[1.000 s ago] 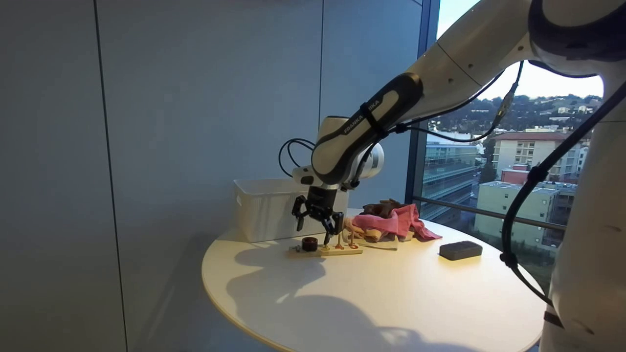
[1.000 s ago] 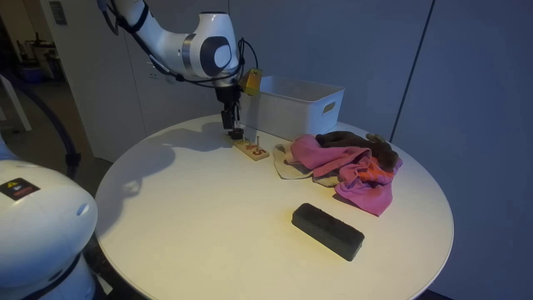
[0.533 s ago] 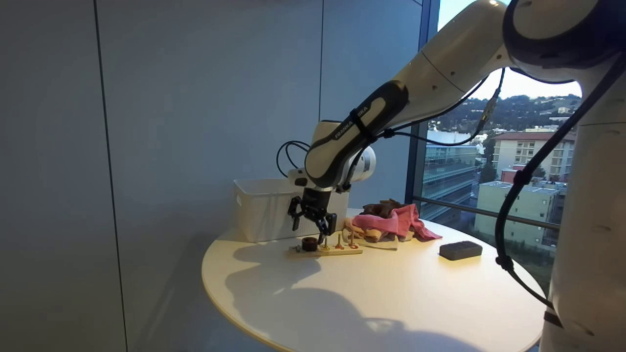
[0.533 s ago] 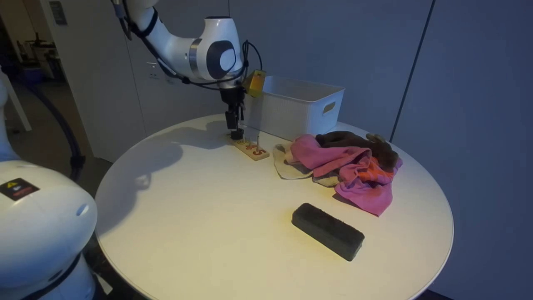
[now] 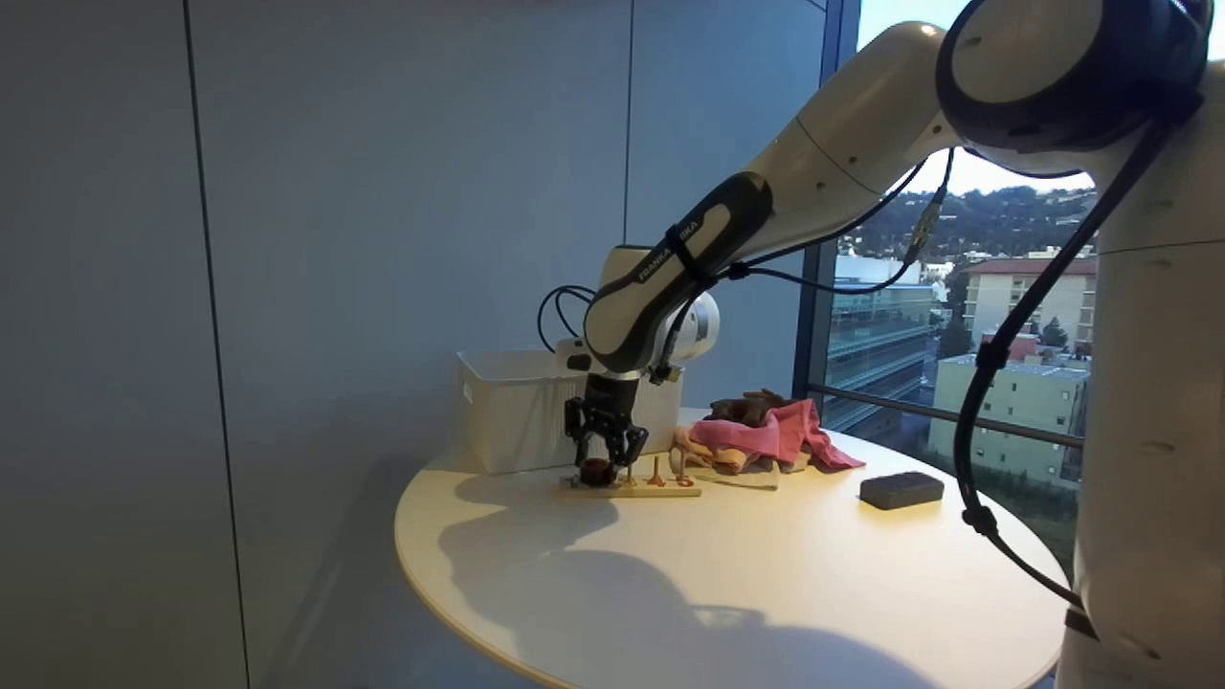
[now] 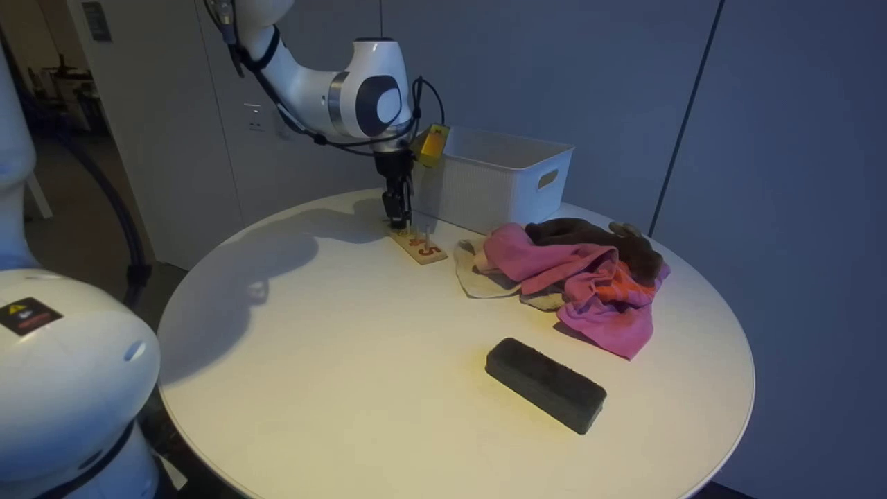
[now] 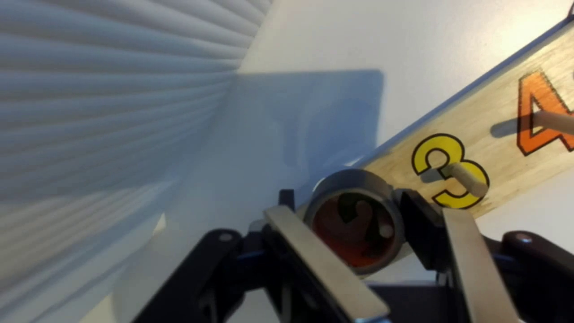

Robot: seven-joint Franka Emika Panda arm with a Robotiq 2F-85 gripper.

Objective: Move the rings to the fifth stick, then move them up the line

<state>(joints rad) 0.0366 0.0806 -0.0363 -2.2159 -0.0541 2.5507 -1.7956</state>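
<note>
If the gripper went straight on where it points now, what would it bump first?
Probably the wooden board below: the gripper points down, its fingers either side of the ring. Their remaining gap is unclear.

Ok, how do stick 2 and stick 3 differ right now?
A dark ring encircles stick 2; stick 3 is bare. The pincer straddles stick 2, while stick 3 stands outside it. In the wrist view stick 2 shows only dimly, stick 3 clearly. Both rise from the same wooden board.
</note>
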